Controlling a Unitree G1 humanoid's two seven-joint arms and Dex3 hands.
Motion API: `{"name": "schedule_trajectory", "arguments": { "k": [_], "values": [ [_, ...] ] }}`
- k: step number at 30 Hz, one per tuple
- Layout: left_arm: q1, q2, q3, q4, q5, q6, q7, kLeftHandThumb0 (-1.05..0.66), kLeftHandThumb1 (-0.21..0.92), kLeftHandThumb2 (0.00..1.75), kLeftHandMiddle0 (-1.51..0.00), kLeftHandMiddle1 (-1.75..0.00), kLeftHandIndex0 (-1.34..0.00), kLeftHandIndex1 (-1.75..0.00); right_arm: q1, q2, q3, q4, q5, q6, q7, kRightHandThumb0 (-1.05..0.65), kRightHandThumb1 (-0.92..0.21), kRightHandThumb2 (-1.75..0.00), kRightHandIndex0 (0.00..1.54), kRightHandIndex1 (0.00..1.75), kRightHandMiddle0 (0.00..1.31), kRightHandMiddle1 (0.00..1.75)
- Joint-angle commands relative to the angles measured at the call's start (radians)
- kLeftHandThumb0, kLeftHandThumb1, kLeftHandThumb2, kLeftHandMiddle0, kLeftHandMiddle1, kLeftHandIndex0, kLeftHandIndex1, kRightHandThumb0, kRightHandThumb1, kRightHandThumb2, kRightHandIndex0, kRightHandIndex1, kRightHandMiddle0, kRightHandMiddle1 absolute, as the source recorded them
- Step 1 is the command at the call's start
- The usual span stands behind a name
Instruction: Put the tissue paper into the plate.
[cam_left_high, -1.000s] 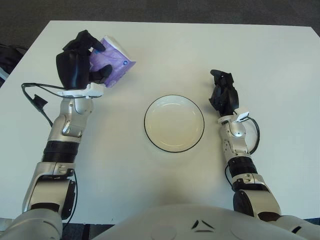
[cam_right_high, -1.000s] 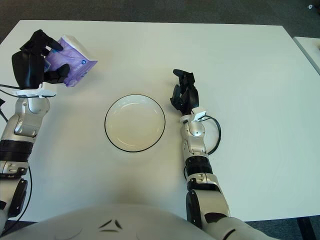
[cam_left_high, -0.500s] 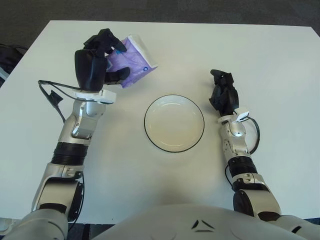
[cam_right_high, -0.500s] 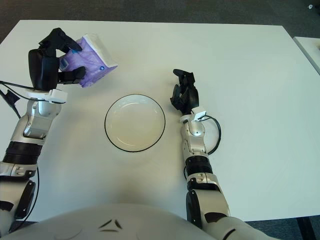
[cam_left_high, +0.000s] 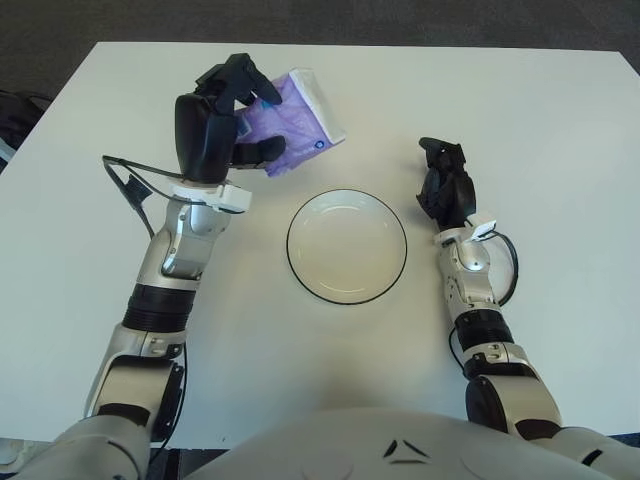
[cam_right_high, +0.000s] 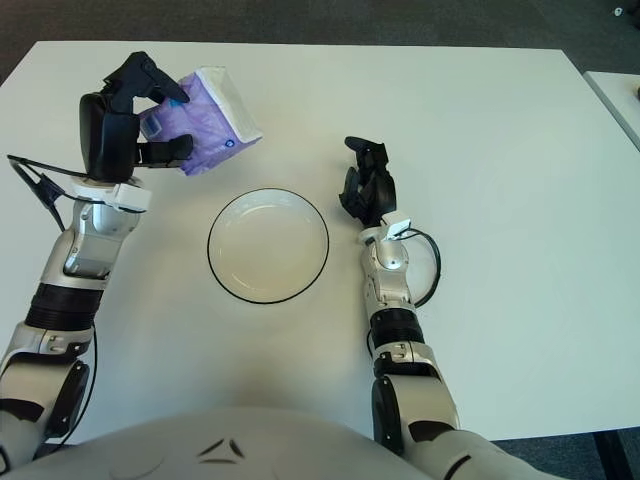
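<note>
We have the left hand (cam_left_high: 222, 125) up over the far left part of the white desk (cam_left_high: 560, 130), and its dark fingers (cam_left_high: 262, 150) are curled around the tissue paper (cam_left_high: 292, 121), a purple packet with a white end that pokes out toward the right. The packet sits tilted in that grasp, one finger hooked over its top edge and another pressed along its lower side (whether it touches the desk we cannot tell). It lies beyond and to the left of the plate (cam_left_high: 347, 246), near the rim but not over it. The plate, white with a thin dark rim, rests flat in the middle of the desk with nothing in it. A black cable (cam_left_high: 128, 178) loops out from the left wrist. On the other side we see the right hand (cam_left_high: 443, 186) just to the right of the plate, its fingers bunched loosely together and holding nothing.
</note>
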Motion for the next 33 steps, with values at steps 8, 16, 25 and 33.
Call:
{"name": "schedule_trajectory", "arguments": {
  "k": [8,16,25,33],
  "values": [
    [-0.012,-0.018,-0.001,-0.03,0.008,-0.032,-0.015,-0.49,0.27,1.38,-1.27,-1.75,-0.65,-1.75,0.138,0.009,-0.004,0.188,-0.01,0.051,-0.011,-0.59,-0.92,-0.78,0.36,0.14,0.01,1.09],
    [-0.011,-0.03,-0.002,-0.03,0.011,-0.045,-0.013,-0.49,0.27,1.37,-1.25,-1.75,-0.64,-1.75,0.134,0.003,-0.001,0.201,-0.02,0.047,-0.014,-0.62,-0.92,-0.79,0.34,0.14,0.0,1.07],
    [0.024,-0.064,-0.02,-0.091,-0.009,-0.033,-0.059,-0.49,0.28,1.36,-1.24,-1.75,-0.64,-1.75,0.13,0.001,-0.001,0.213,-0.035,0.042,-0.022,-0.62,-0.92,-0.79,0.34,0.14,0.0,1.06],
    [0.071,-0.101,-0.073,-0.1,-0.028,-0.097,-0.081,-0.49,0.27,1.37,-1.24,-1.75,-0.64,-1.75,0.124,-0.004,0.004,0.228,-0.048,0.035,-0.032,-0.63,-0.92,-0.8,0.33,0.14,0.0,1.05]
  ]
}}
